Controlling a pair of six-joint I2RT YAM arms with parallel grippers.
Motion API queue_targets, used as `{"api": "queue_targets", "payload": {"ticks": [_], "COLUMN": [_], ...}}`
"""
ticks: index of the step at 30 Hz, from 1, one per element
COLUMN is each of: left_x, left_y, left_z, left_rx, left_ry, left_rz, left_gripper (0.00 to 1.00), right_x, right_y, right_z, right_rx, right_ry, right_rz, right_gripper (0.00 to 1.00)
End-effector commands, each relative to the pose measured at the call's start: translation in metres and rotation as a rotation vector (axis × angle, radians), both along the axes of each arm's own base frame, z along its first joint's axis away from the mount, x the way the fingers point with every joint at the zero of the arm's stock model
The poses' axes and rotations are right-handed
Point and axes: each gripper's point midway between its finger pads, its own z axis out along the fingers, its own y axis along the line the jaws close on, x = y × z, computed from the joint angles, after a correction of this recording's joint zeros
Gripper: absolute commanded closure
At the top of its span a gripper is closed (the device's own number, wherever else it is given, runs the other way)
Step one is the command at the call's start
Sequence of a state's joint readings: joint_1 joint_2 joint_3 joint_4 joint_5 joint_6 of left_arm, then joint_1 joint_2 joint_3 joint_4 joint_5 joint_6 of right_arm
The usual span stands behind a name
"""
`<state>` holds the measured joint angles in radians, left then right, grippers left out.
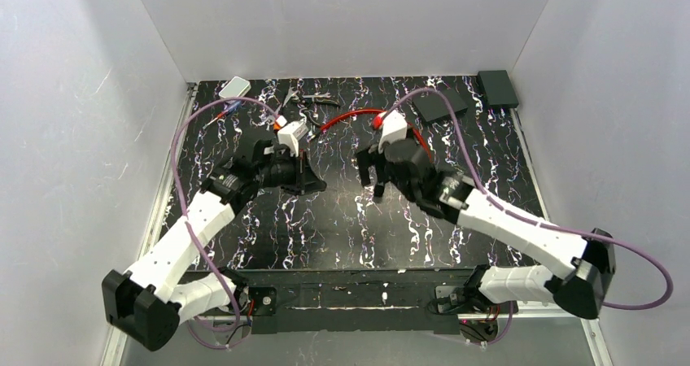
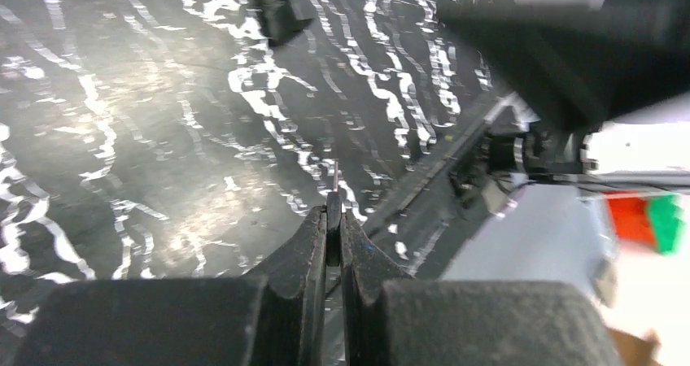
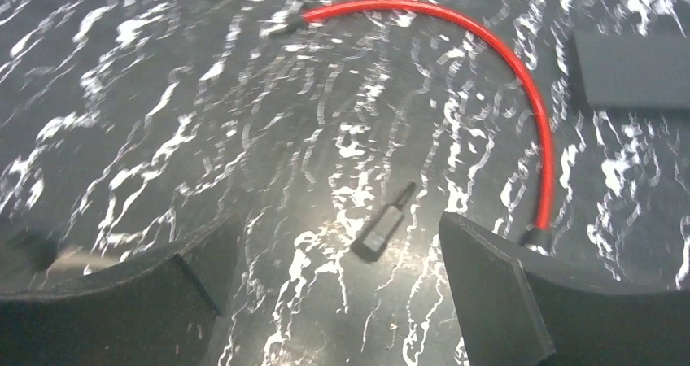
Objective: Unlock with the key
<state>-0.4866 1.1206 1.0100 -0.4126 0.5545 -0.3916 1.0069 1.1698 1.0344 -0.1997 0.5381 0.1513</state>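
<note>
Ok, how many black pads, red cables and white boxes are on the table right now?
Black pads: 2
Red cable: 1
White box: 1
Total: 4

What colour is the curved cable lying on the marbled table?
Red; the cable shows best in the right wrist view.

White arm links (image 1: 187, 236), black joints (image 1: 138, 309), black wedge-shaped tool fingers (image 3: 504, 301), looping purple cables (image 1: 659, 264)

No legible text, no labels, numbers or signs
</note>
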Motion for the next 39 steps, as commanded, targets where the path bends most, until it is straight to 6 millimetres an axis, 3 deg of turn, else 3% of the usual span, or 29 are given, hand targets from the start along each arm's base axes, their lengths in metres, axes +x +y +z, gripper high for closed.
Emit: {"api": "queue_targets", "payload": {"ticks": [1,5,9,20,28,34,39], "left_x": [0.018,0.021,0.022,0.024,0.023,0.023,0.022], "left_y": [0.031,0.044,0.049,0.061,0.064,0.065,0.064], "left_z": [-0.010,-0.018,-0.029,-0.029,-0.030,-0.033,-0.034], "left_rx": [0.096,0.135,0.195,0.231,0.257,0.266,0.271], "left_ry": [-0.206,-0.244,-0.223,-0.298,-0.333,-0.324,-0.320], "left_rz": [0.141,0.196,0.190,0.236,0.240,0.235,0.232], "left_gripper": [1.00,1.00,1.00,1.00,1.00,1.00,1.00], "right_x": [0.034,0.049,0.056,0.076,0.072,0.065,0.062], "right_y": [-0.037,-0.048,-0.045,-0.036,-0.027,-0.033,-0.034], "right_z": [-0.011,-0.036,-0.062,-0.136,-0.168,-0.187,-0.202], "right_rx": [0.102,0.133,0.162,0.165,0.157,0.155,0.147], "right_ry": [0.207,0.320,0.428,0.767,0.872,0.892,0.908], "right_rz": [-0.247,-0.343,-0.393,-0.537,-0.569,-0.611,-0.623], "right_gripper": [0.02,0.02,0.02,0.02,0.02,0.03,0.10]}}
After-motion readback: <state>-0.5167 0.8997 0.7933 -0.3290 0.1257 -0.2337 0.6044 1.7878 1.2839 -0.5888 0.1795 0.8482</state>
